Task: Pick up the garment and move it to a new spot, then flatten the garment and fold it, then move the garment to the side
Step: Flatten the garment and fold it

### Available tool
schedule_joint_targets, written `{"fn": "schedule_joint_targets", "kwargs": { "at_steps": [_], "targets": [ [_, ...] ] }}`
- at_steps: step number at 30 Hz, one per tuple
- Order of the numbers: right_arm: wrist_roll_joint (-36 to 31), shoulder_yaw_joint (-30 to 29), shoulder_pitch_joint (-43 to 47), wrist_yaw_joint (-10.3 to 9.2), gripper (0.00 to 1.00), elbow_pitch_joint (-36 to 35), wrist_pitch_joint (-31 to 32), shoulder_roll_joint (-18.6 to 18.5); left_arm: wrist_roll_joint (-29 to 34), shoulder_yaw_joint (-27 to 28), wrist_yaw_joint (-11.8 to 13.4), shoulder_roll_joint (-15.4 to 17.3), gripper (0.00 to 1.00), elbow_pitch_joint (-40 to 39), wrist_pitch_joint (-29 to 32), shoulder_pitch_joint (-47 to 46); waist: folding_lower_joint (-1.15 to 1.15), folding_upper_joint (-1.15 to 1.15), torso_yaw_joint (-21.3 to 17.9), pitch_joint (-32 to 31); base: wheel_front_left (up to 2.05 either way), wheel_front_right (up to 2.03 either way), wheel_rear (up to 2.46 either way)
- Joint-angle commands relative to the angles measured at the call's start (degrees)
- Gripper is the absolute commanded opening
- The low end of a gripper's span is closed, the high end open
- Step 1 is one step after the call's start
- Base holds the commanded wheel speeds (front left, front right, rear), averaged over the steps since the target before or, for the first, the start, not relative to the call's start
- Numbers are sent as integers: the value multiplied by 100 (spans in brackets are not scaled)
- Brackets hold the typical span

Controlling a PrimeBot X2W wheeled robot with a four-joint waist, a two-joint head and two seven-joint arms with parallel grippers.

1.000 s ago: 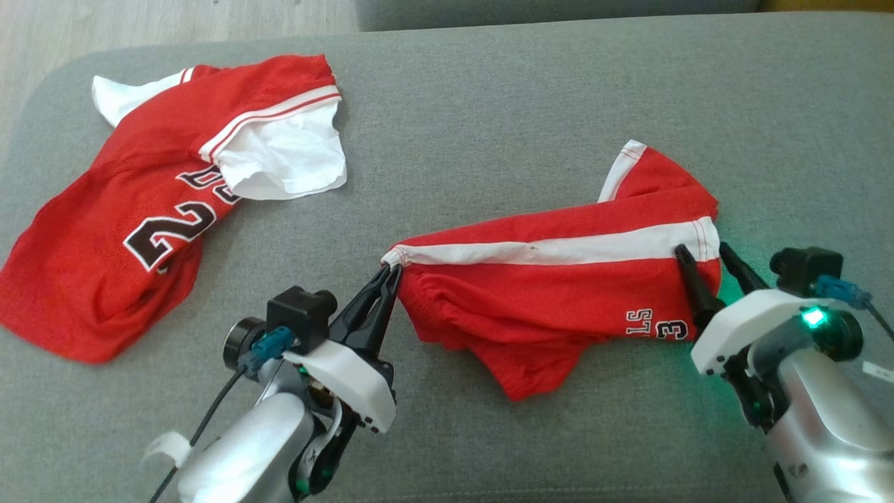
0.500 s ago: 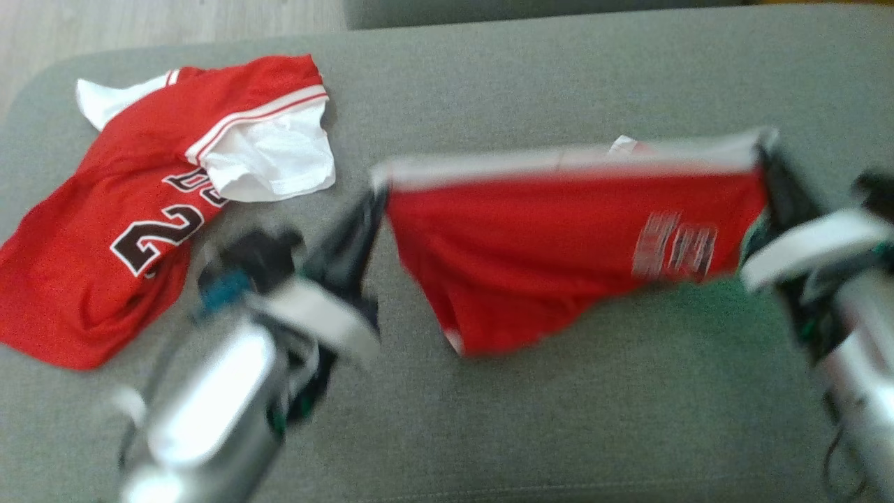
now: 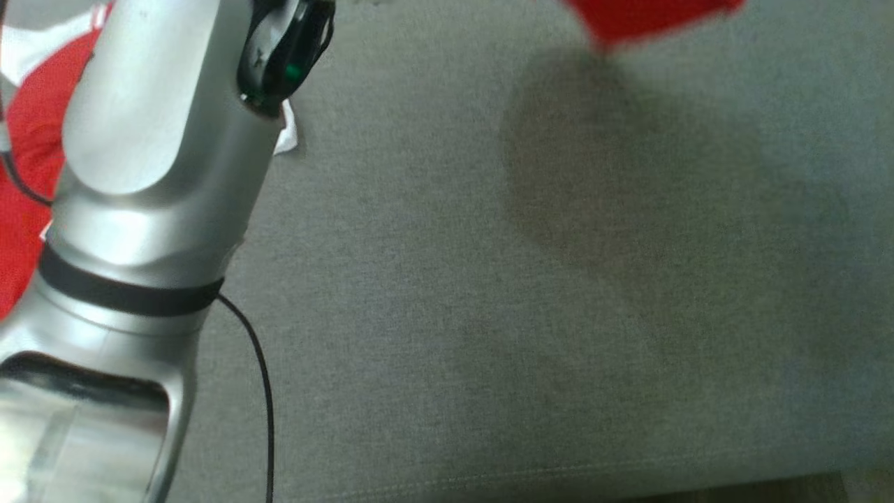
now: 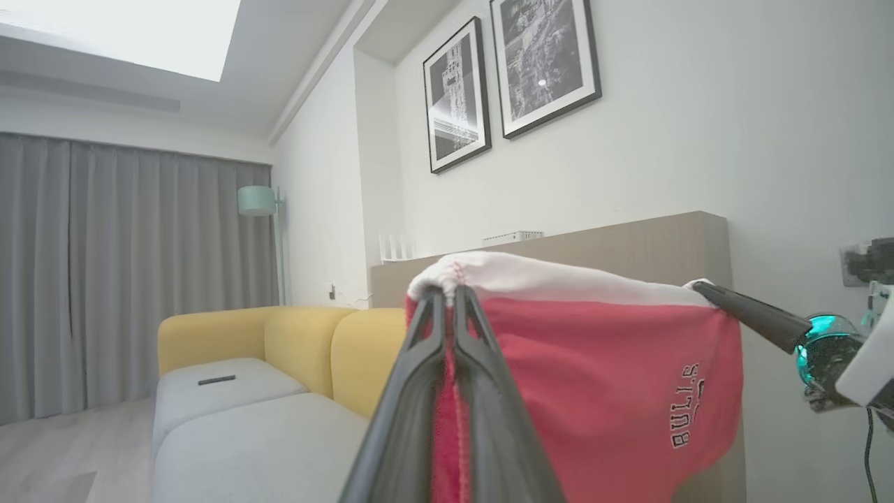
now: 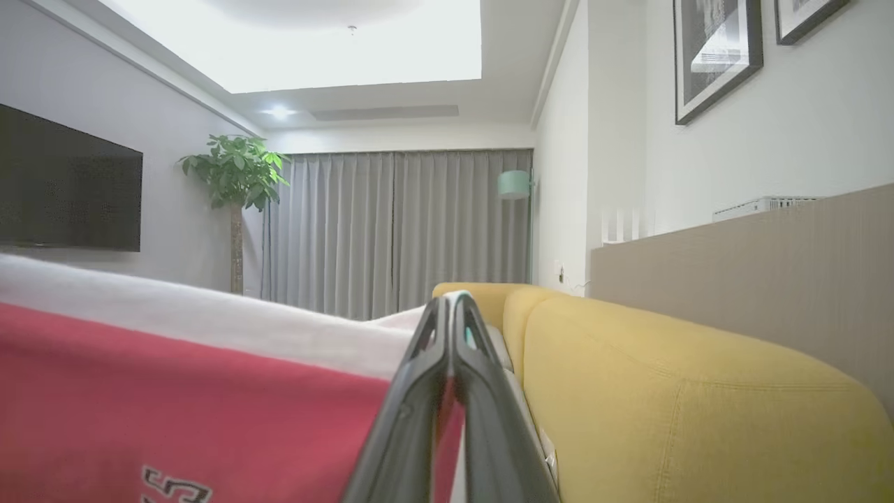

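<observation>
One pair of red shorts (image 4: 614, 391) is up in the air: mesh fabric, a broad white side stripe along the top, and a BULLS print (image 4: 688, 409) running up the leg on the right gripper's side. Just the one pair, and two grippers on it, one at each end of that stripe!

The left gripper (image 4: 447, 297) has its dark fingers pressed together on the bunched waistband corner, with red cloth trailing down between them. The right gripper (image 5: 452, 302) is clamped tight on the leg hem corner, its fingers meeting with white cloth pinched at the tips.

So the long axis runs side to side, left gripper to right gripper, with the side stripe on top and close to level and the rest of the shorts hanging down. From the head camera, the lowest red tip of the shorts pokes in at the top, above the grey cushion (image 3: 559, 335), and one soft shadow (image 3: 594, 175) falls on the cushion beneath it. Over on the cushion's left side lies one other red-and-white garment (image 3: 28, 161), partly behind the silver left forearm (image 3: 154, 140).
</observation>
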Motion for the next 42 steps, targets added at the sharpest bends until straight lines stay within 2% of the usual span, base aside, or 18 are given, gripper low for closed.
{"fn": "schedule_joint_targets", "kwargs": {
  "at_steps": [1,4,8,14,20,21,27,36,39,42],
  "targets": [
    [-23,1,-110,37,0,-212,-68,-170,84,272,-53,75,0,-51,-27,-122,-1,0,-50,205,0,0,0],
    [42,-43,-62,37,0,-318,-155,-178,175,359,-109,-15,0,-15,-27,115,-1,0,-65,292,0,0,0],
    [100,-86,538,37,0,-488,-242,-132,173,408,-143,-85,0,-21,-27,895,-1,0,-46,266,0,0,0],
    [259,-345,2106,37,0,-901,-284,47,-133,331,-153,-140,0,-578,-27,2654,-1,0,-37,-62,0,0,0],
    [300,-559,3912,37,0,-1524,-255,190,-8,341,-154,-61,0,-1081,-27,4534,-1,0,-37,-374,0,0,0],
    [300,-559,3912,37,0,-1524,-255,190,-8,341,-154,-61,0,-1081,-27,4534,-1,0,-37,-374,0,0,0],
    [145,-1139,5288,37,0,-2240,-9,416,236,444,-154,-134,0,-1445,-27,5802,-1,0,4,-496,0,0,0],
    [-301,-2072,6389,37,0,-3771,977,724,431,412,-154,-229,0,-1928,-27,6519,-1,0,233,-487,0,0,0],
    [-409,-2191,6288,37,0,-3915,1278,823,302,290,-154,-253,0,-1889,-27,6340,-1,0,301,-406,0,0,0],
    [-524,-2169,5935,37,0,-3736,1574,821,38,130,-155,-276,0,-1687,-27,5881,-1,0,379,-274,0,0,0]
  ]
}}
